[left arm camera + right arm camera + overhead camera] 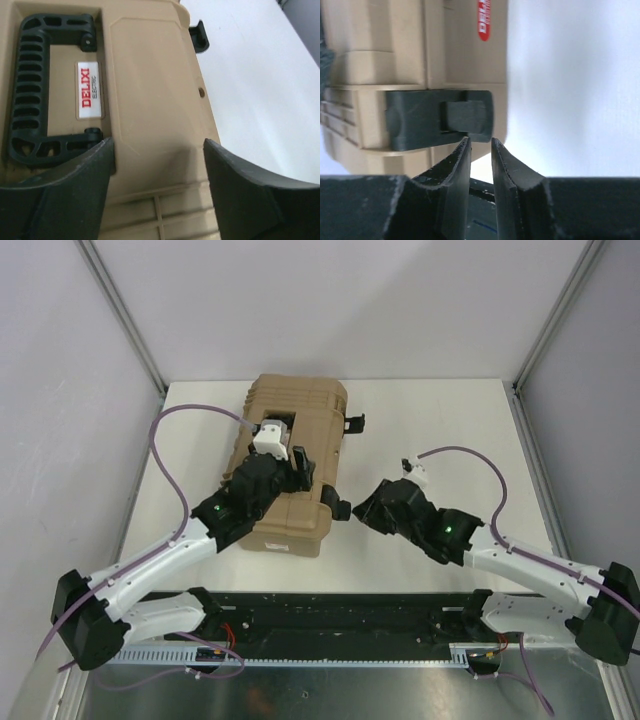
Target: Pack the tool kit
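**Both my grippers at the closed case**

The case lies on the white table with its lid down. Its long sides run away from my bases.

My left gripper hangs over the top of the case, just beside the black handle. The handle lies folded flat in its recess in the lid. My left fingers stand well apart and clamp nothing. Only bare tan lid shows between them. I cannot tell whether their tips touch the lid or hover just above it. Inside the loop of the handle, a white label with red lettering is fixed to the case.

Along the right edge of the case, at the end farther from my bases, the far latch juts out sideways over the table.

My right gripper is at the right side of the case, at the end nearer my bases. Its tips sit just under the near latch. That black latch juts out sideways from the case. My right fingers are nearly together. Only a thin slit is left between them, and there is nothing in it. One fingertip reaches the lower edge of the near latch, but I cannot tell whether it presses on it.
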Controlling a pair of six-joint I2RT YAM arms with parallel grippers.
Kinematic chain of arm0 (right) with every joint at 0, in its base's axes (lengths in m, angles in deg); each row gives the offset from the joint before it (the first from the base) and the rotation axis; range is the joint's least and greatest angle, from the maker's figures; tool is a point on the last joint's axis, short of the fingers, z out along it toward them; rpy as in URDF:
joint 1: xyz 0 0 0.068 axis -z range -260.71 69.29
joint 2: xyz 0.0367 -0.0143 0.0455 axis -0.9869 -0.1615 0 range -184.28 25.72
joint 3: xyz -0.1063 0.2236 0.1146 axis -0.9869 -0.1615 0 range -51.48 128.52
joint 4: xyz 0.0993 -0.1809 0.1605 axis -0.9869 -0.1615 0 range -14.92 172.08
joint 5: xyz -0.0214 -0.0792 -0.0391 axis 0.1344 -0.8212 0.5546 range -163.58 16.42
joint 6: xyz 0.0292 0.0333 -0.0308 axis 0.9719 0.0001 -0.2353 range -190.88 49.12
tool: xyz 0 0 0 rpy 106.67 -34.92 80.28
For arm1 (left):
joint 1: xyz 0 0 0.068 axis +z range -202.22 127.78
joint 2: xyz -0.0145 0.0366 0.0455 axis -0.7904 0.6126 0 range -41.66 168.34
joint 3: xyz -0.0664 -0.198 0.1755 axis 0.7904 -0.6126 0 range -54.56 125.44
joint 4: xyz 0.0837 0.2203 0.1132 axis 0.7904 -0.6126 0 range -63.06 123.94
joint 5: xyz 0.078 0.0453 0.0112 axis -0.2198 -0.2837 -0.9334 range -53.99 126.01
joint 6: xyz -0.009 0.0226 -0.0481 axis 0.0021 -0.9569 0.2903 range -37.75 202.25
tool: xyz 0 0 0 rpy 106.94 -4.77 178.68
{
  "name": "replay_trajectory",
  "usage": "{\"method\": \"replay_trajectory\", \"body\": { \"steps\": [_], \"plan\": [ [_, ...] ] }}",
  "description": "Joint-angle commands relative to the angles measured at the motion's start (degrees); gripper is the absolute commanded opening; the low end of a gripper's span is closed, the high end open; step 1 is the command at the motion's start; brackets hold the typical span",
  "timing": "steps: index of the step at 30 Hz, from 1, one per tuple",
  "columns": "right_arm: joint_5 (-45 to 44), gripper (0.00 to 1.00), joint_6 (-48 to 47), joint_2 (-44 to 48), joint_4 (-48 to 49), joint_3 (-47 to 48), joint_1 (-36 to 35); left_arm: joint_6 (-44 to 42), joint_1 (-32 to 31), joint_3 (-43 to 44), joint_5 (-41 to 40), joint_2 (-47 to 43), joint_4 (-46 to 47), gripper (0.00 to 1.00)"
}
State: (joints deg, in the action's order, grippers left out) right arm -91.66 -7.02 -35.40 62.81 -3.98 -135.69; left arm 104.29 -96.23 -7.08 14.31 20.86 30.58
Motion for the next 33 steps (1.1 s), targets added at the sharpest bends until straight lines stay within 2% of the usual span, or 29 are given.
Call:
{"method": "replay_trajectory", "body": {
  "steps": [1,6,12,16,23,27,33],
  "plan": [
    [-3.6,0.27,2.2,-1.2,-5.7,1.3,0.5,4.2,-3.9,-0.8,8.6,-1.0,-18.3,0.79],
    [-0.9,0.27,0.0,-5.4,-2.6,1.3,1.4,2.3,-3.9,3.0,3.6,-4.5,-21.1,0.93],
    [1.1,0.24,-2.3,-11.1,-0.9,3.1,2.2,1.8,-3.6,3.5,-8.6,-9.3,-26.6,0.98],
    [1.0,0.22,-4.4,-14.3,-0.4,5.1,2.5,1.4,-1.6,2.7,-12.4,-11.7,-29.6,0.99],
    [0.6,0.22,-8.1,-17.8,-1.1,9.2,3.4,0.1,6.6,1.1,-4.3,-14.6,-31.1,0.99],
    [1.7,0.22,-9.8,-20.4,-1.2,10.7,3.8,-4.0,7.0,0.1,1.6,-13.0,-31.0,0.97],
    [4.9,0.21,-11.1,-24.1,0.2,11.5,3.4,-1.9,7.0,-5.0,5.4,-14.8,-31.0,0.96]
  ]
}}
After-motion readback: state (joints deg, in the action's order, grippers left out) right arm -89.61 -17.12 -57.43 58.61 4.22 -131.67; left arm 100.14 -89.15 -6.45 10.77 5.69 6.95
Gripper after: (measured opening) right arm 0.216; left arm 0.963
